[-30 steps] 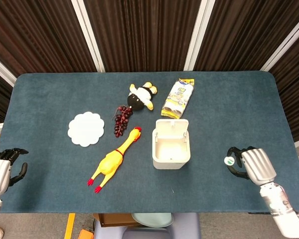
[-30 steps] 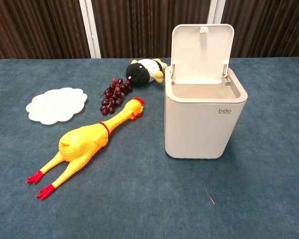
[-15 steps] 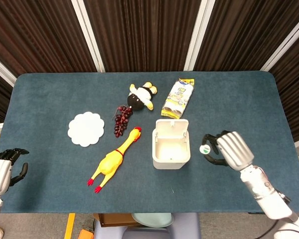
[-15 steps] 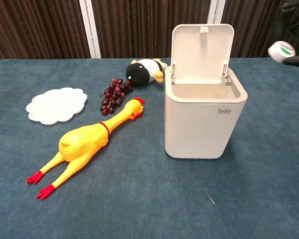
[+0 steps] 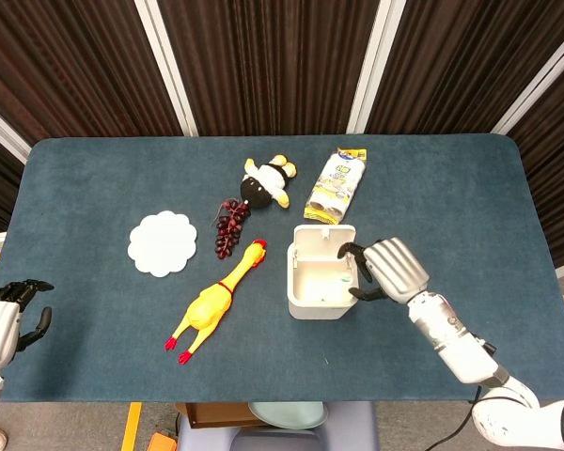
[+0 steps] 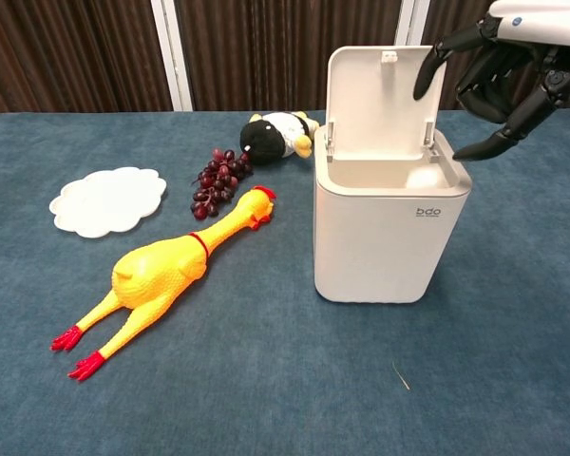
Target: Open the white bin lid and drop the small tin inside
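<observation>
The white bin (image 5: 301,305) (image 6: 391,247) stands mid-table with its lid (image 6: 384,87) tipped up and back. My right hand (image 5: 387,268) (image 6: 499,84) hovers over the bin's right rim, fingers spread, with nothing held in it. In the head view a small pale thing with a green speck, seemingly the small tin (image 5: 344,275), lies inside the bin. The chest view shows only a pale rounded shape inside the bin's right wall. My left hand (image 5: 2,322) hangs off the table's near left edge, empty, its fingers loosely apart.
A yellow rubber chicken (image 5: 214,301) lies left of the bin. Dark grapes (image 5: 230,227), a black-and-white plush toy (image 5: 266,182) and a snack packet (image 5: 336,184) lie behind it. A white scalloped plate (image 5: 163,243) sits at the left.
My right hand carried the tin leftward from the table's right side to above the bin. Its fingers have spread and the tin has left them. The left hand stayed put.
</observation>
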Controlling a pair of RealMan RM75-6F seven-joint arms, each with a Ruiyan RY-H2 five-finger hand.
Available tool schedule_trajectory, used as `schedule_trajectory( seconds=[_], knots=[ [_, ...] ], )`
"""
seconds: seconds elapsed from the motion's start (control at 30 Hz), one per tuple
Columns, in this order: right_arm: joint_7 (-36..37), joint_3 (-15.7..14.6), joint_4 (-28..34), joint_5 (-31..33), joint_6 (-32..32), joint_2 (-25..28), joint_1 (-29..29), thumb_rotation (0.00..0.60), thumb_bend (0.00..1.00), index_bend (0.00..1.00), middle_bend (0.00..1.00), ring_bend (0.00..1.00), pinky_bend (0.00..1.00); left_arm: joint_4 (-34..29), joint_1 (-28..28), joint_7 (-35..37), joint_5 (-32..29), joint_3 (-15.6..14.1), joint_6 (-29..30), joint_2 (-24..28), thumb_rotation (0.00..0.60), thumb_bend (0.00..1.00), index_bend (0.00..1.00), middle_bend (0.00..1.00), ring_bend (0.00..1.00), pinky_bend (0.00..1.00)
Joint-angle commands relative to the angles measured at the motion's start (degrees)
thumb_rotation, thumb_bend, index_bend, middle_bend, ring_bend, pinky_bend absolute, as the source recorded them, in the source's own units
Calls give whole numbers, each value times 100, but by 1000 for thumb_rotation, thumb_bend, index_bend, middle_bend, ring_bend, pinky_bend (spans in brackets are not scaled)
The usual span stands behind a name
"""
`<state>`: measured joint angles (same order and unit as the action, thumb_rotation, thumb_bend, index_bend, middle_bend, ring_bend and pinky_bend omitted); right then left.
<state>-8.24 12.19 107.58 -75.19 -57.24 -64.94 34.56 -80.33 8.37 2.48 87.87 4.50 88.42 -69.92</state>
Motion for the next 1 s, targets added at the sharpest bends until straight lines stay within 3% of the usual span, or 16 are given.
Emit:
schedule_trajectory(
  seconds=[0.03, 0.17, 0.27, 0.4, 0.53, 0.67, 0.8, 0.9, 1.0],
  knots=[
    [-105, -31, -4, -59, -122, 12, -29, 600, 183, 386, 878, 787, 713, 5, -2, 13, -13, 4, -6, 1, 600, 460, 377, 396, 380, 476],
    [-244, -70, 139, -176, -520, 111, -214, 600, 140, 298, 878, 779, 714, 5, -2, 25, -5, 2, -1, 6, 600, 461, 377, 396, 381, 476],
    [-401, -114, 287, -337, -1058, 240, -500, 600, 139, 293, 878, 761, 714, 4, -4, 19, 8, -1, 10, 8, 600, 459, 377, 396, 380, 476],
    [-623, -235, 429, -560, -2011, 413, -1082, 600, 139, 402, 854, 718, 714, -2, -11, 17, 4, 2, 22, 8, 600, 461, 377, 396, 380, 476],
    [-250, -528, 292, -690, -2662, 621, -1726, 600, 140, 477, 744, 639, 712, -11, -5, -26, 2, -6, 0, 1, 600, 461, 377, 397, 380, 475],
    [615, -855, -500, -918, -3175, 514, -2311, 600, 139, 479, 594, 519, 662, -22, 7, -117, 20, -14, -9, -16, 600, 460, 377, 397, 380, 475],
    [1004, -909, -1433, -988, -3616, 136, -2660, 600, 141, 443, 486, 385, 580, -35, 16, -220, 29, -24, -24, -36, 600, 461, 377, 397, 380, 475],
    [1025, -855, -2019, -788, -3667, -158, -2797, 600, 149, 384, 399, 281, 435, -41, 28, -289, 18, -29, -58, -60, 600, 461, 377, 397, 380, 476],
    [988, -842, -2085, -706, -3555, -186, -2788, 600, 152, 319, 327, 199, 325, -37, 36, -307, 13, -26, -69, -70, 600, 461, 377, 397, 380, 476]
  ],
)
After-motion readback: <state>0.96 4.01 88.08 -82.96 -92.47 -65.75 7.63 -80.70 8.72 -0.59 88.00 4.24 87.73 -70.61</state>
